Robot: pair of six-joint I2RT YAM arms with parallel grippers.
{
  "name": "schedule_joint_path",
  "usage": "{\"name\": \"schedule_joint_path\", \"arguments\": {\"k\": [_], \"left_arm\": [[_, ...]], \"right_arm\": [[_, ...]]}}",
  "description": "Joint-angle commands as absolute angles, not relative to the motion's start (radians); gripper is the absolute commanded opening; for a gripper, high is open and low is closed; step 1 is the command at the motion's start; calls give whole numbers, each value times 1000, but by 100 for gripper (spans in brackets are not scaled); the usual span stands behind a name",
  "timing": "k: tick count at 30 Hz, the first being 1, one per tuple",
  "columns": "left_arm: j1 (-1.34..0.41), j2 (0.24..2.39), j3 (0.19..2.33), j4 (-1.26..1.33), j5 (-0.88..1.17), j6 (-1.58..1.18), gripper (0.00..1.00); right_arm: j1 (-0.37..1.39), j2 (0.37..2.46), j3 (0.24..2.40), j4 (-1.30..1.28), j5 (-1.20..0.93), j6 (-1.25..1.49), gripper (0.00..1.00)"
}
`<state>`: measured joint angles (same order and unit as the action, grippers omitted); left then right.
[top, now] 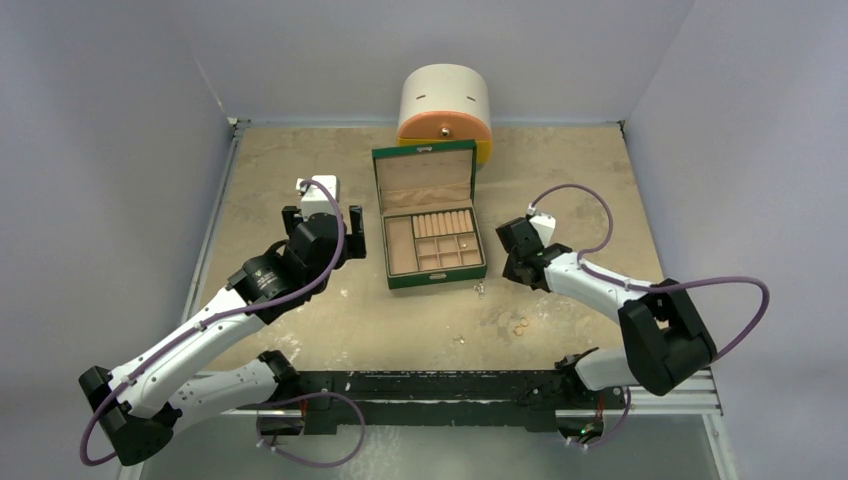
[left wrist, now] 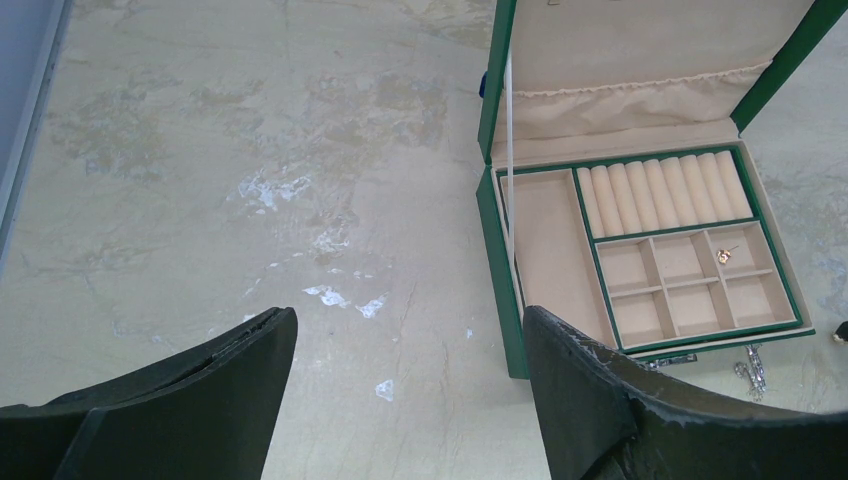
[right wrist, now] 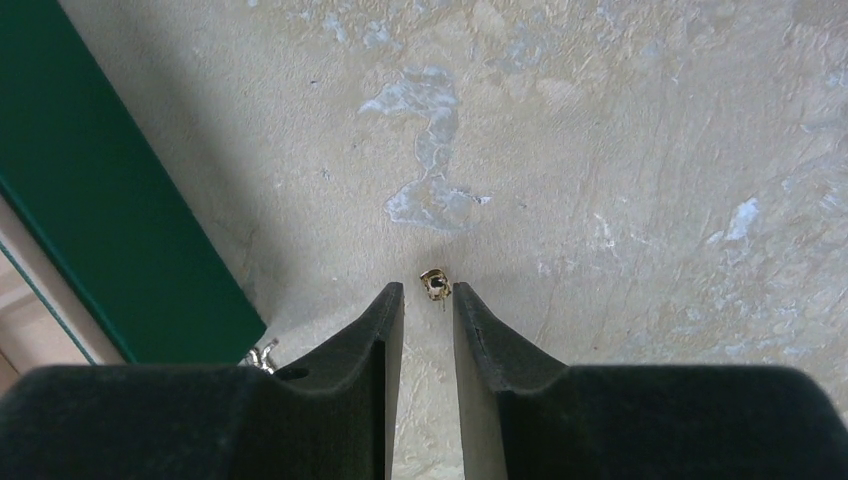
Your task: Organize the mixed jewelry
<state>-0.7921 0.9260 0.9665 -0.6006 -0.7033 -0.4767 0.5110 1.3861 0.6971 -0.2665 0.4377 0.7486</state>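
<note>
The green box (top: 428, 215) stands open mid-table, and one small gold piece (left wrist: 724, 254) lies in a tan compartment. Loose jewelry lies in front of the box: a silvery bit (top: 479, 290), two gold rings (top: 520, 326) and a tiny bit (top: 460, 339). My right gripper (right wrist: 428, 295) is low over the table, just right of the box, fingers a narrow gap apart. A tiny gold piece (right wrist: 435, 284) sits just beyond the tips, not clamped. The silvery bit (right wrist: 262, 355) shows by the box corner. My left gripper (left wrist: 410, 400) is wide open and empty, left of the box.
A white and orange round container (top: 445, 105) stands behind the box at the back wall. The box lid (left wrist: 640, 50) stands upright. Walls close the table on the left, back and right. The arm bases sit on the black rail (top: 450, 390) at the near edge.
</note>
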Motion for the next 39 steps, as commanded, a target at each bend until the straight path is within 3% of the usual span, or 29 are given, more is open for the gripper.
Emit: {"name": "schedule_joint_path", "arguments": {"k": [1,16,28,39], "left_arm": [[-788,926,960,-581,-716,-459,83],[-787,925,959,-581,-714,-459,83],[-787,924,960,-581,-715,-459,83],[-787,926,960,-581,-715,-457,83]], "right_arm": [[500,1392,689,-235,436,758,27],[493,1379,655,-238,433,776,21],[492,1356,640,-234,431,781,7],[492,1325,660,-236,414,779,13]]}}
